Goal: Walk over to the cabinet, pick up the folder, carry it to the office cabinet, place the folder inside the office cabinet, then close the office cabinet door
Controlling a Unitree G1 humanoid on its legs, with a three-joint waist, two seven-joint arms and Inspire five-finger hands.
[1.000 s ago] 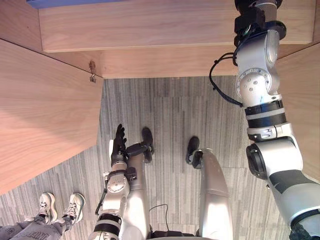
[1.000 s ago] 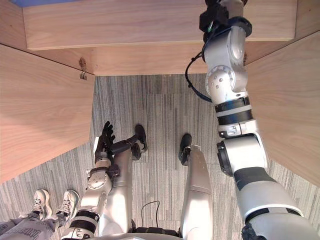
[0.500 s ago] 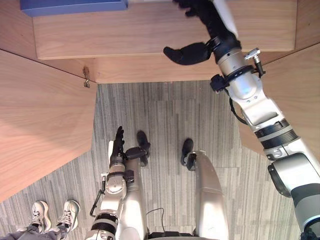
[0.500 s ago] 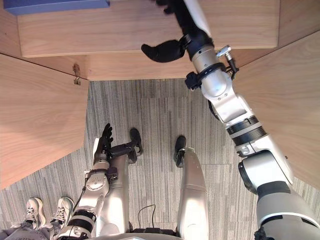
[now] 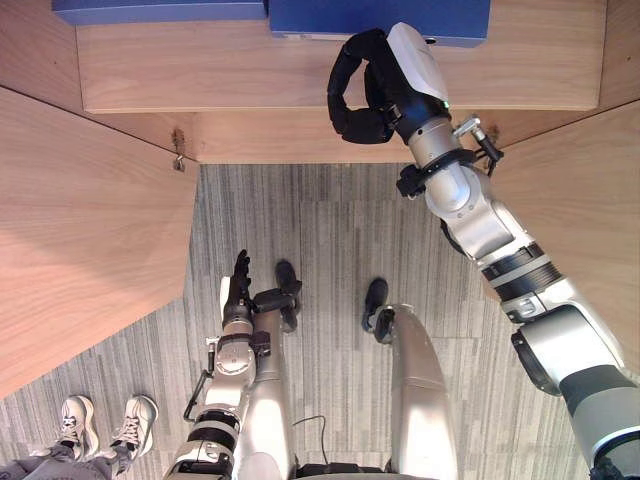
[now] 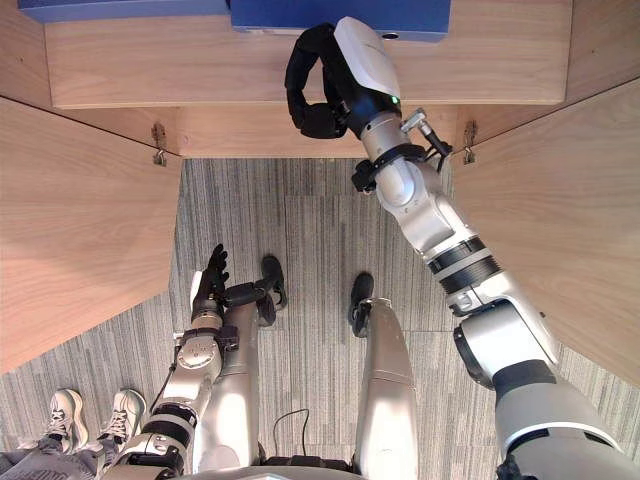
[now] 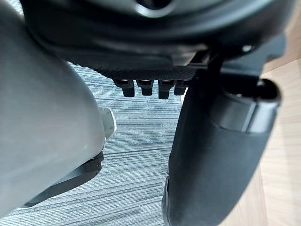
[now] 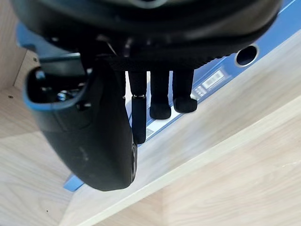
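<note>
A dark blue folder (image 5: 380,15) lies flat on the wooden shelf (image 5: 300,70) inside the open cabinet. Its spine, with a round hole, shows past my fingers in the right wrist view (image 8: 263,42). My right hand (image 5: 385,80) hovers over the shelf's front part, just short of the folder, with fingers and thumb curled into a ring and nothing inside. My left hand (image 5: 239,285) hangs by my side over the carpet with straight fingers and holds nothing.
A second blue item (image 5: 160,10) lies further left on the same shelf. The cabinet's left door (image 5: 90,230) and right door (image 5: 590,170) stand open on either side of me. A person's white shoes (image 5: 95,425) stand on the grey carpet at my left.
My right hand has drawn back from deeper in the cabinet toward the shelf's front, and its fingers have curled from straight. The view shifted slightly. The left hand has stayed put.
</note>
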